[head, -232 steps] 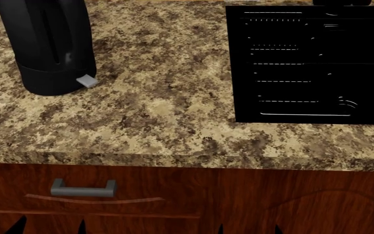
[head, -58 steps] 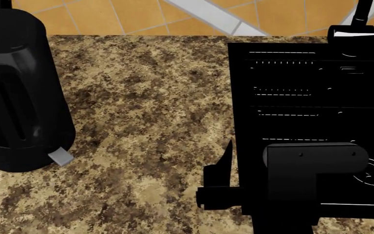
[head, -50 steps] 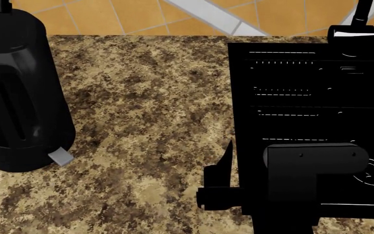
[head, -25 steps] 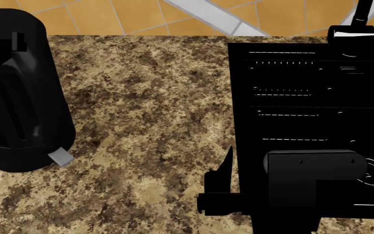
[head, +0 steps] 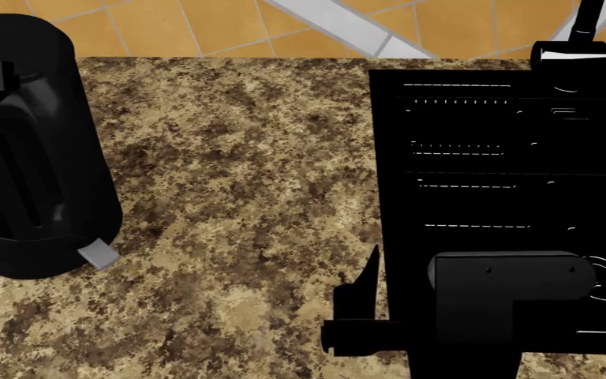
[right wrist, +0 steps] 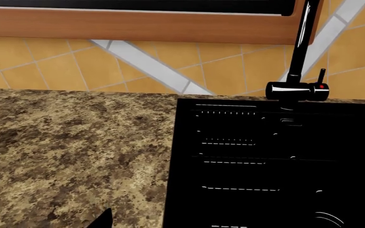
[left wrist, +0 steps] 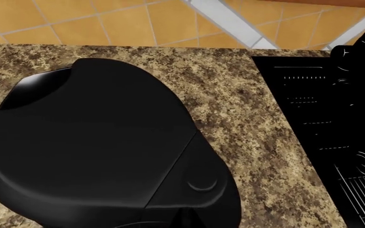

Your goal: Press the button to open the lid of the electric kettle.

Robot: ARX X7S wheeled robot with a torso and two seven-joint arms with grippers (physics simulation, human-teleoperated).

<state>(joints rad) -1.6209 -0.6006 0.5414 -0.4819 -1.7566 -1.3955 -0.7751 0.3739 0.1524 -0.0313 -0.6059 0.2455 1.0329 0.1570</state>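
Grippers first. In the head view the right gripper (head: 366, 276) sits at the lower centre of the frame, a boxy black wrist block with one thin pointed finger (head: 369, 268) rising beside the left edge of the black sink; only that one finger shows clearly, so how far the pincer stands open cannot be told, and nothing is seen held in it. The right wrist view shows just a dark fingertip (right wrist: 101, 219) at its bottom edge over the speckled granite counter (right wrist: 68, 152). The left gripper is harder: a small black piece with a pale slit lies at the upper left of the head view against the top of the electric kettle (head: 35, 158), black on black, and its state cannot be told.

The kettle stands at the left edge of the head view on the counter, with a small grey tab (head: 98, 253) at its base ring. The left wrist view looks down on it from close above: the lid (left wrist: 87, 152) fills the lower left of the frame, shut, and a round raised button (left wrist: 201, 180) sits on the handle top just beside the lid's seam.

A black tap with a red dot (head: 582, 51) stands at the upper right. No writing or brand is readable; the sink shows only thin white lines.
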